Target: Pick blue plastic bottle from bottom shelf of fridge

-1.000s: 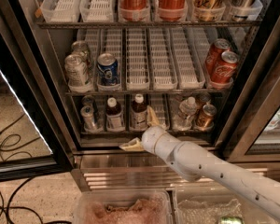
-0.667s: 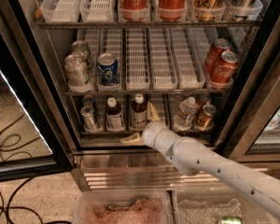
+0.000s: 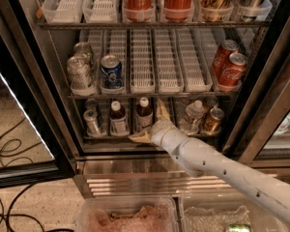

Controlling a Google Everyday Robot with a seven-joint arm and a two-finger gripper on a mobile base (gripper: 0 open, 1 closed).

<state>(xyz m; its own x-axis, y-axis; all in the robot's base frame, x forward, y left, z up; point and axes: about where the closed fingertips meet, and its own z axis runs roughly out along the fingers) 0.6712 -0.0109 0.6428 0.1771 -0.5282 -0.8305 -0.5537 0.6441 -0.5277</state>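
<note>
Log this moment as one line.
phase: pre-grasp | pincer: open, at bottom shelf front, by right brown bottle | bottle: upright on shelf, not gripped

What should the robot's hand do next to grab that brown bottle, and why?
Probably ease forward a little, then close. The gripper is open at the bottom shelf, one finger right of the blue plastic bottle, the other low on its left.

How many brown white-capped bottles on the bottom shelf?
2, side by side on the bottom shelf: the left bottle, and the right bottle next to the open gripper at the shelf front. More may hide behind.
</note>
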